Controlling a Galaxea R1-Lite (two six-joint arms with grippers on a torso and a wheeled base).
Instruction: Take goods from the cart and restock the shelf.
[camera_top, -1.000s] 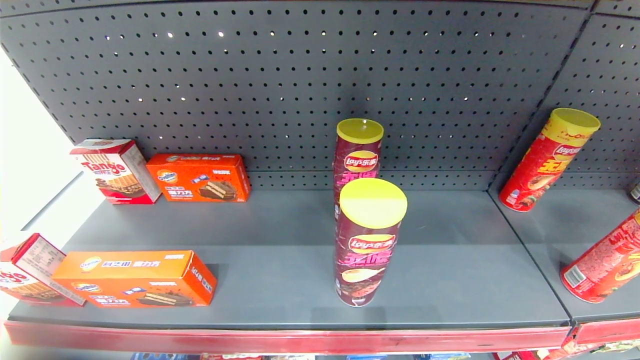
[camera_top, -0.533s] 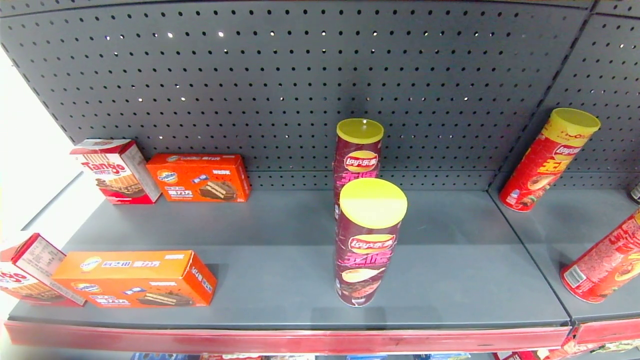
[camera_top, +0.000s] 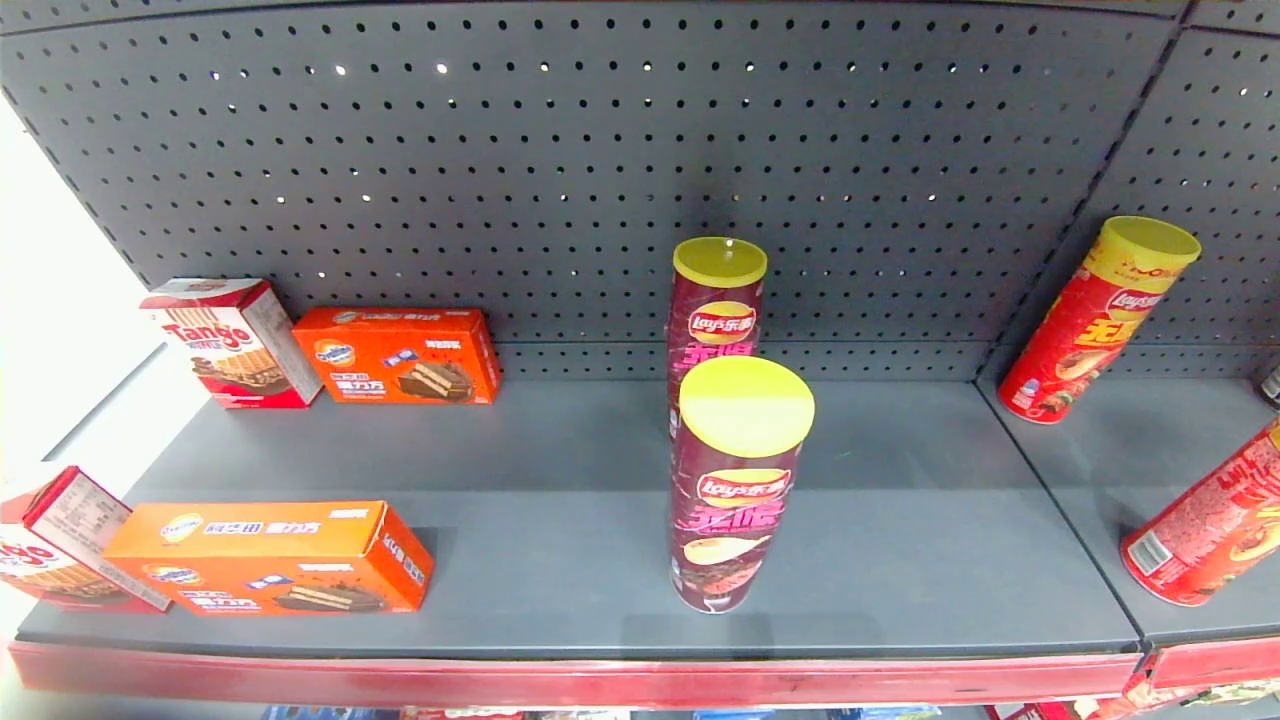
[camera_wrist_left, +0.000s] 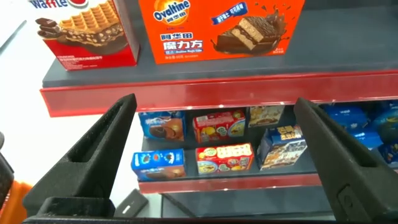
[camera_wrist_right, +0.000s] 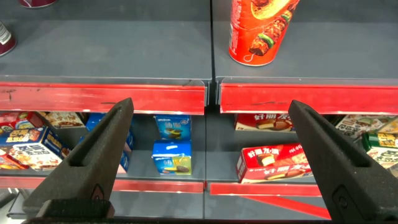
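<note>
The left tool (camera_wrist_left: 216, 102) is gaping apart, empty, facing an orange box (camera_wrist_left: 221, 28) on the shelf (camera_wrist_left: 348, 59); the right tool (camera_wrist_right: 211, 104) is gaping too, facing a red can (camera_wrist_right: 258, 31).

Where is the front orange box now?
In the head view, the front orange box lies at the shelf's front left, just right of a red-and-white box.
</note>
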